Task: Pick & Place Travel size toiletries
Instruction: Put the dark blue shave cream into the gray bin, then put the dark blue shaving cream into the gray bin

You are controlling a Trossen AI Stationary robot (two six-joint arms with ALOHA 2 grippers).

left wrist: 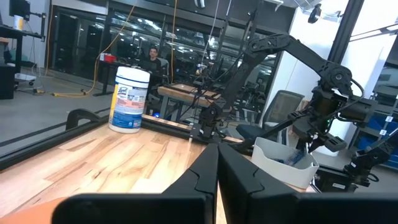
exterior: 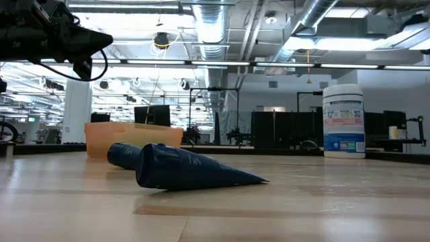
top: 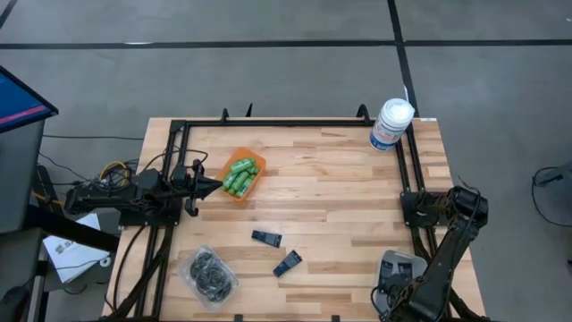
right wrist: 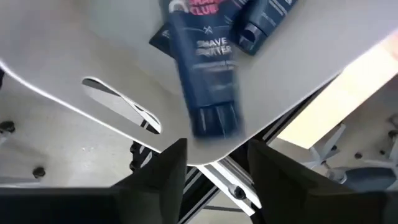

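My right gripper [right wrist: 217, 163] stands open, pointing steeply down over a white bin [right wrist: 74, 56] at the table's near right corner [top: 399, 266]. Navy tubes lie in the bin; one [right wrist: 205, 81] shows blurred just beyond the fingertips, apart from them. Two more navy tubes [top: 266, 238] [top: 287, 263] lie flat on the table. Green bottles [top: 240, 175] fill an orange tray [top: 253, 190]. A clear packet of black round pieces [top: 208, 274] lies near the front left. My left gripper [top: 211, 185] waits shut at the table's left, beside the tray.
A large white canister with a blue label [top: 391, 123] stands at the far right corner. A black frame rail [top: 268, 123] runs around the table's far and side edges. Bare wood lies between the tray, the tubes and the right rail.
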